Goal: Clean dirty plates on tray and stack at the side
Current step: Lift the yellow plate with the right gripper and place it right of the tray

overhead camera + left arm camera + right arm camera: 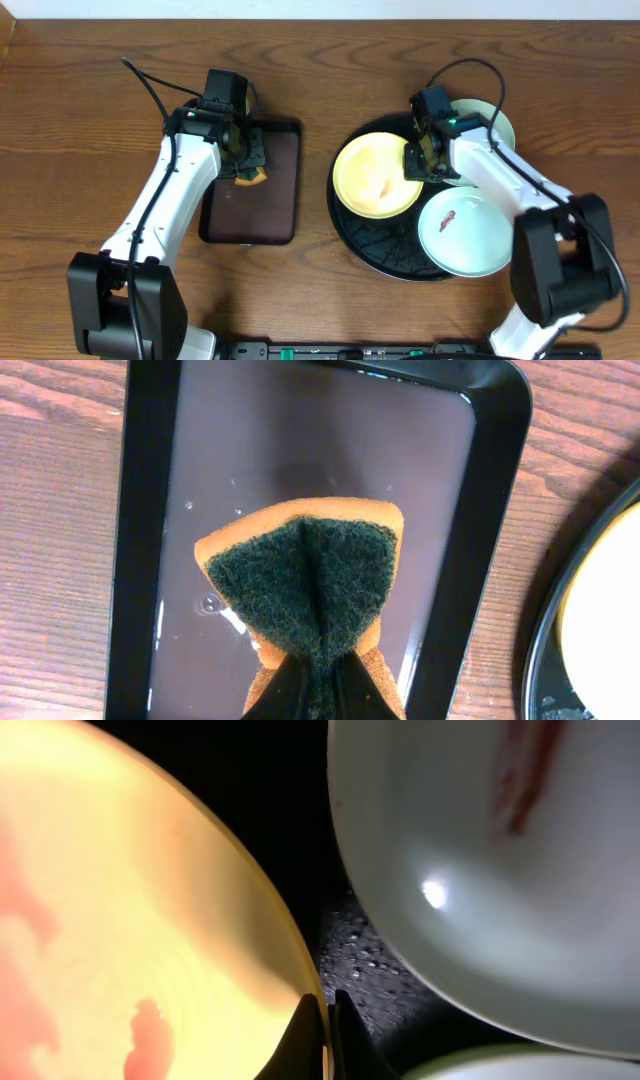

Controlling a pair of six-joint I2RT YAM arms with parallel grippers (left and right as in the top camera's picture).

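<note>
My right gripper (420, 160) (328, 1020) is shut on the right rim of the pale yellow plate (372, 178) (130, 920), which carries reddish smears and sits on the round black tray (385, 242) (370, 960). A mint-white plate (465, 232) (500, 870) with a red-brown smear lies at the tray's front right. Another pale plate (497, 120) shows at the back right, partly hidden under the right arm. My left gripper (243, 152) (320, 675) is shut on an orange sponge (251, 176) (305, 575), which is folded with its dark green scrub face up.
The sponge hangs over the middle of a rectangular dark brown tray (275, 210) (145, 510) with water drops on it. In the left wrist view the black tray's rim (545, 650) lies just to the right. Bare wooden table surrounds both trays.
</note>
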